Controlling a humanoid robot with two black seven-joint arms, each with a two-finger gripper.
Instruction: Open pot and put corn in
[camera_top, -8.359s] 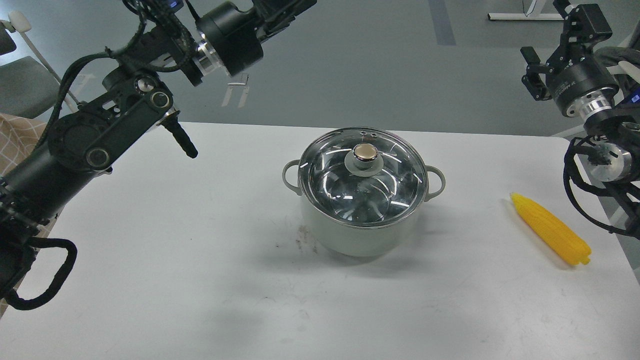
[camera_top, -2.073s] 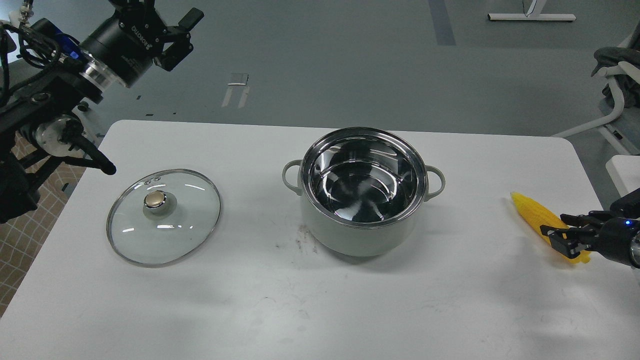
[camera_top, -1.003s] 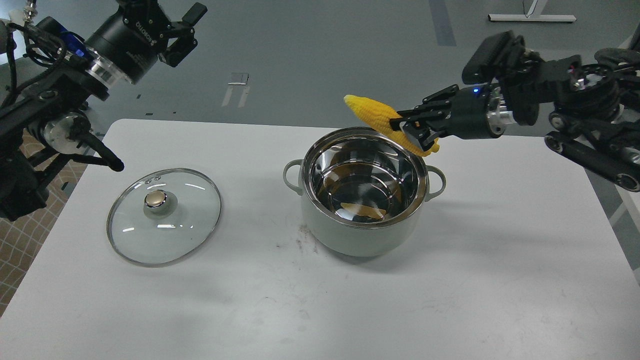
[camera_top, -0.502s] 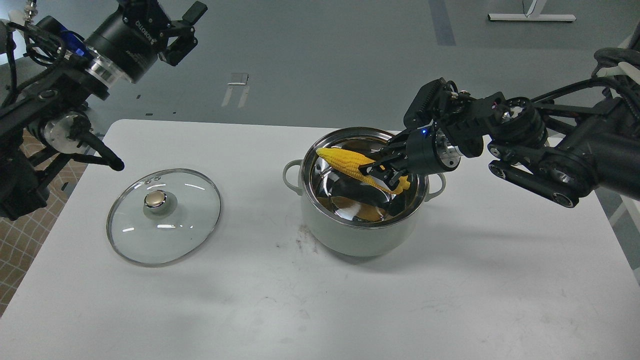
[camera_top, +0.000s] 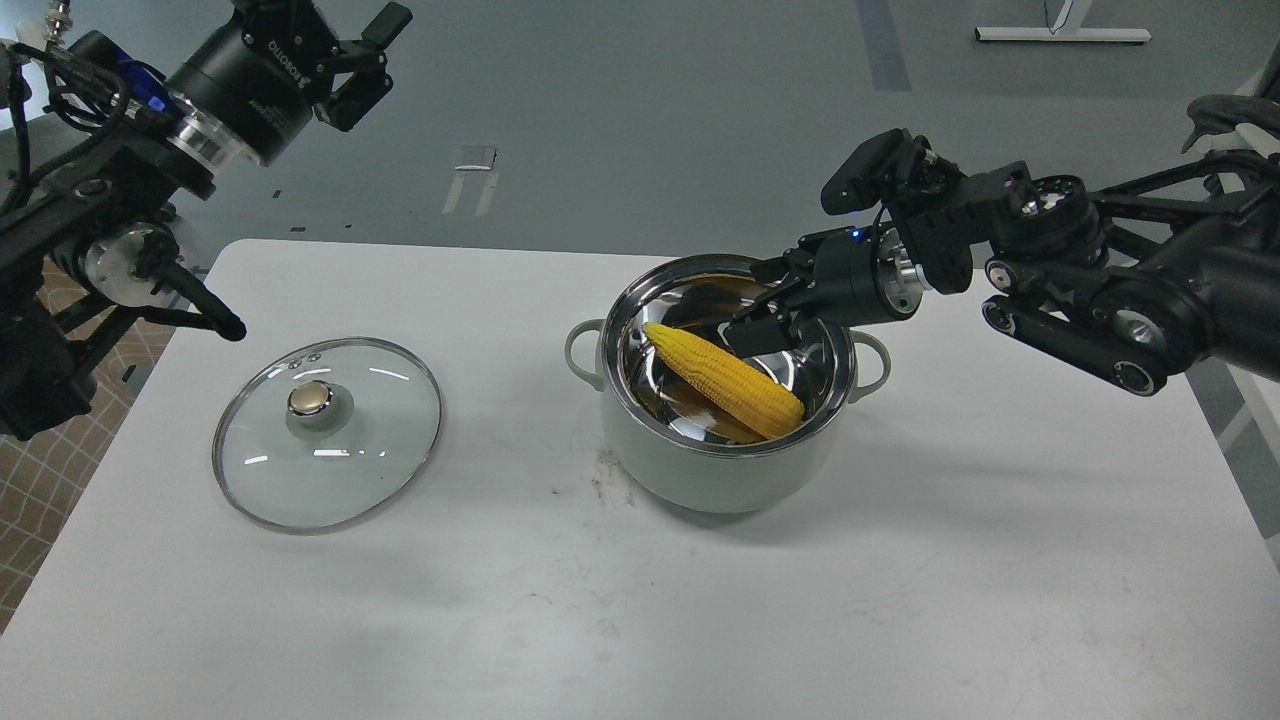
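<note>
Right hand (camera_top: 765, 312) hangs released over the pot (camera_top: 722, 470) mid-bench, corn (camera_top: 722, 381) lying inside aslant. Lifting carelessly, its fingers could clip the rim and shove the pot. Left hand (camera_top: 352, 62) idles parted.

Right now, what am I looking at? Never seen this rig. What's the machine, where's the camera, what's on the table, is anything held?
A humanoid robot seen from its own head camera, looking down at a white table. Two black arms enter from the sides, each ending in a two-finger gripper. The left gripper hangs open above the table's far left corner, empty. The right gripper is open over the pot and holds nothing. The yellow corn cob lies slanted inside the pot. The glass lid with a brass-coloured knob rests on the table left of the pot.
</note>
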